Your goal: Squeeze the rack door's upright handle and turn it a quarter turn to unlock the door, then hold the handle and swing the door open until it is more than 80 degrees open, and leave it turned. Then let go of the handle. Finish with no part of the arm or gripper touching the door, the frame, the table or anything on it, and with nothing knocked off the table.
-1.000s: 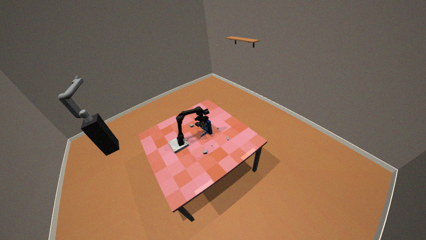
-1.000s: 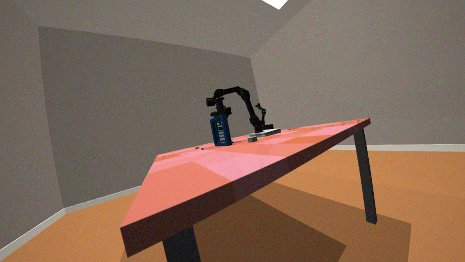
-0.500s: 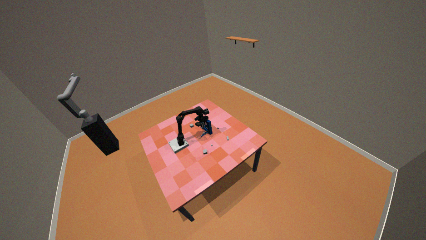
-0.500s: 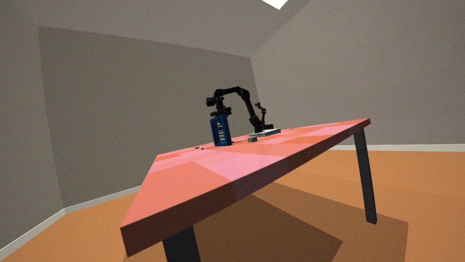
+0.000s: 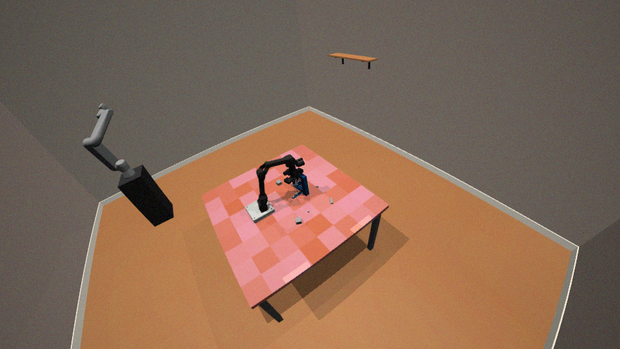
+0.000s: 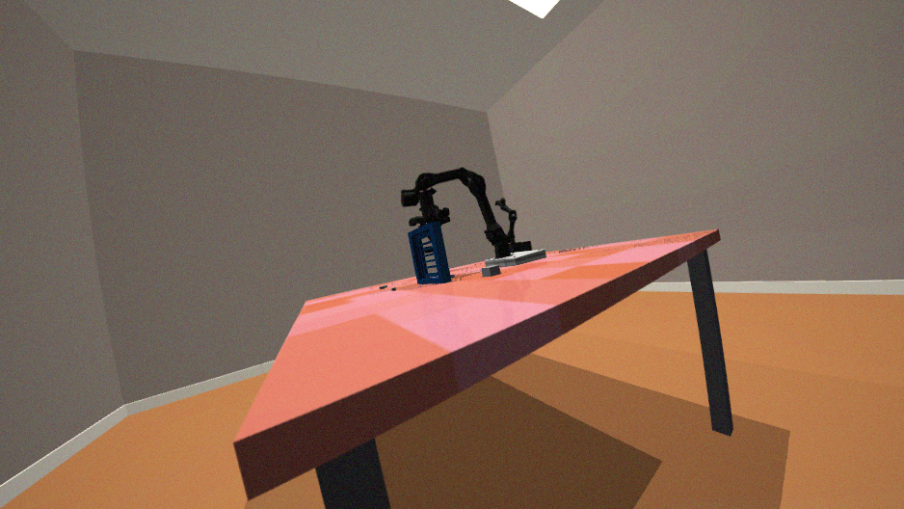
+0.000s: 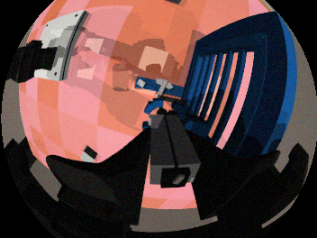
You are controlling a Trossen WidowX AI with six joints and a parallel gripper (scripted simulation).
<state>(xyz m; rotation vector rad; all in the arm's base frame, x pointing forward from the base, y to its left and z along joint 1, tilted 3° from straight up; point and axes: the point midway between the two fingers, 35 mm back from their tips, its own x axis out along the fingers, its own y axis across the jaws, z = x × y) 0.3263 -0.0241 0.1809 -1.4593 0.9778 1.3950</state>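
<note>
The blue rack frame (image 5: 305,184) (image 6: 441,253) (image 7: 280,68) stands upright on the table (image 5: 264,260) (image 6: 379,354). Its slatted door (image 7: 259,72) appears to lie within the frame, but its exact angle is hard to tell. The grey upright handle (image 7: 168,135) stands out in front of it, rising toward the wrist camera. My gripper (image 7: 166,133) points down over the handle, its two black fingers close against opposite sides; it is shut on the handle. In the top and exterior views the fingers and handle are too small or hidden to make out.
My arm stands on a white base plate (image 5: 253,215) (image 6: 531,255) (image 7: 76,36). Grey blocks (image 5: 279,182) (image 5: 298,220) (image 5: 331,201) lie around the rack, with smaller bits nearby. A separate grey arm (image 5: 103,125) stands on a black pedestal beyond the table.
</note>
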